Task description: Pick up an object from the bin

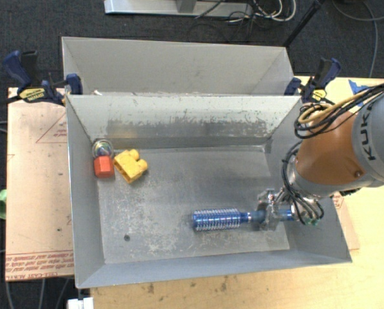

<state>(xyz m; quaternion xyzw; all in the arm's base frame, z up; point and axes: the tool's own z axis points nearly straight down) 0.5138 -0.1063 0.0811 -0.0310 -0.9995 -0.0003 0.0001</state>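
A blue hairbrush [219, 219] with a bristled head lies on the bin floor at the front, right of the middle, its handle pointing right. My gripper [267, 212] is low at the bin's right side, right at the brush's handle end. The handle end meets the fingers, but whether it sits between them cannot be made out.
A yellow toy block [130, 165] lies at the back left of the bin floor. Beside it, on its left, stand a small red block [103, 166] and a round metallic piece [102, 149]. The arm with its orange cover and cables hangs over the right wall.
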